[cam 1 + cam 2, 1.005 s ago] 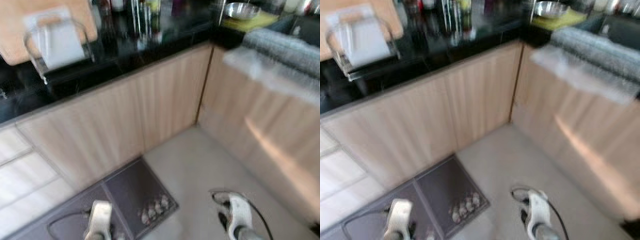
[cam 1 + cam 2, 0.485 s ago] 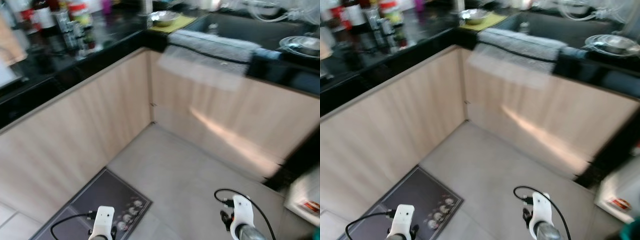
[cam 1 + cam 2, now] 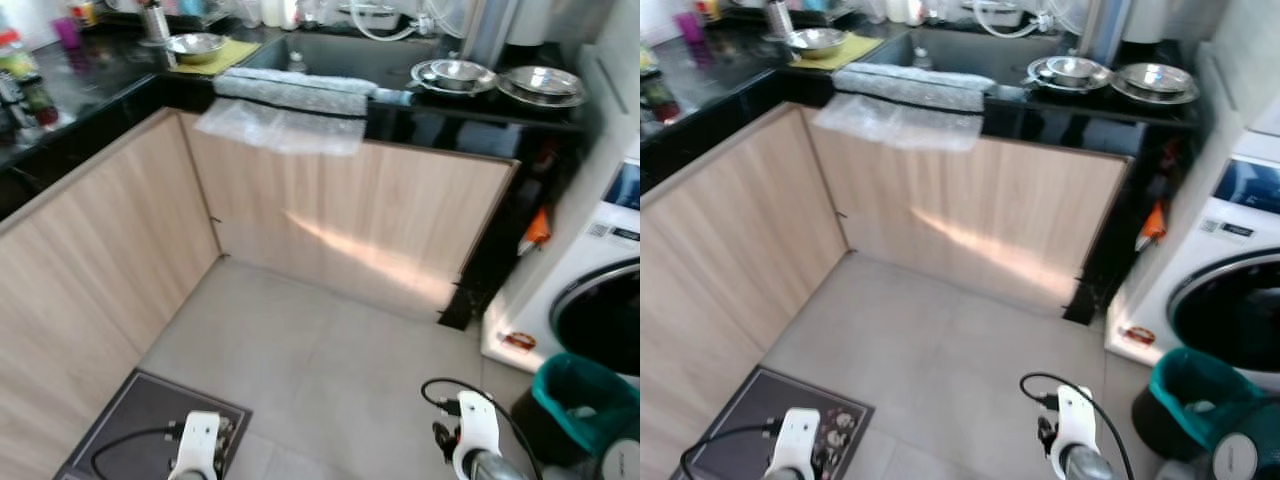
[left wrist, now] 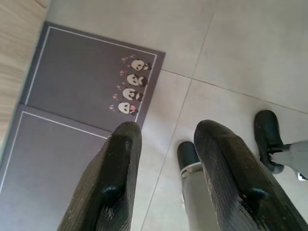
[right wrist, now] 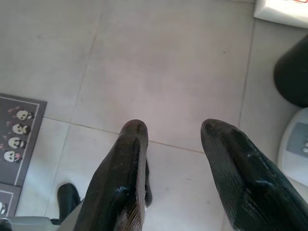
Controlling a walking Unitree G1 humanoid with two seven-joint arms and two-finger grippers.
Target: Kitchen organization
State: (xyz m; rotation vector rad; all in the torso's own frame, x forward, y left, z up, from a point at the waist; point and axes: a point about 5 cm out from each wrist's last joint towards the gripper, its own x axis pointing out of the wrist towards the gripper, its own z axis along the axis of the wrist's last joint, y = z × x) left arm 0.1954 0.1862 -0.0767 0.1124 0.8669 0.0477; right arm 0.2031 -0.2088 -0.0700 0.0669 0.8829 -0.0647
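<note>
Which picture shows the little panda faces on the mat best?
The left wrist view: the grey floor mat with panda faces lies close below, so four pandas show clearly. The right wrist view catches them at its edge. In the right eye view they are tiny specks.

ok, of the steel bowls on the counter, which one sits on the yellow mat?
The far-left bowl, alone on the yellow mat left of the sink; the other two sit right of it.

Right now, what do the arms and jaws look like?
Left gripper and right gripper: each has two long, glossy black fingers with rounded tips. From the head camera, both wrists are white-silver housings with a thin black cable looping out.
</note>
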